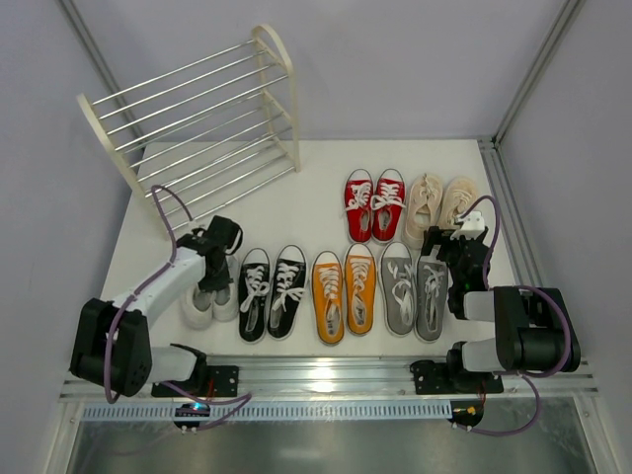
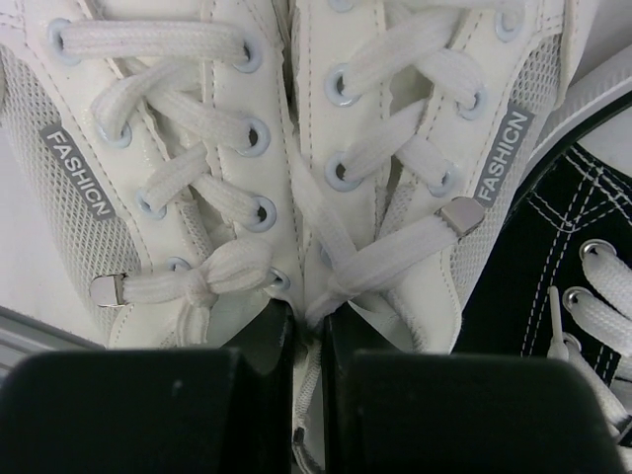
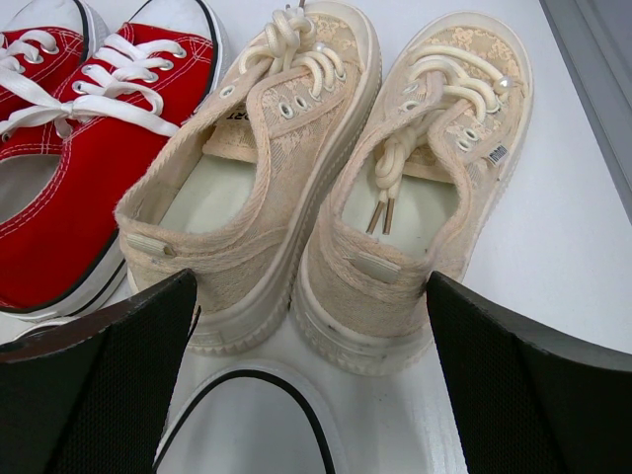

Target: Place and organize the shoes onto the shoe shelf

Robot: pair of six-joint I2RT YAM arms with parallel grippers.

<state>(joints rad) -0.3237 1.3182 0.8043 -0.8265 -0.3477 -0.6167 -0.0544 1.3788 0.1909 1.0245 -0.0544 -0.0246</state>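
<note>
The shoe shelf (image 1: pixel 197 109) stands tilted at the back left, with no shoes on it. My left gripper (image 1: pixel 213 276) is down on the white shoes (image 1: pixel 202 301) at the front left. In the left wrist view its jaws (image 2: pixel 308 336) are nearly together, pinching the inner sides of the two white shoes (image 2: pixel 197 148). My right gripper (image 1: pixel 449 252) is open just behind the heels of the beige shoes (image 1: pixel 441 204). In the right wrist view it (image 3: pixel 311 286) spans both beige heels (image 3: pixel 267 128), above a grey shoe's white toe (image 3: pixel 247 425).
The front row holds the black pair (image 1: pixel 272 291), orange pair (image 1: pixel 344 291) and grey pair (image 1: pixel 415 288). The red pair (image 1: pixel 373 204) sits beside the beige pair and also shows in the right wrist view (image 3: pixel 69 168). A black shoe (image 2: pixel 563 257) lies right of the white pair.
</note>
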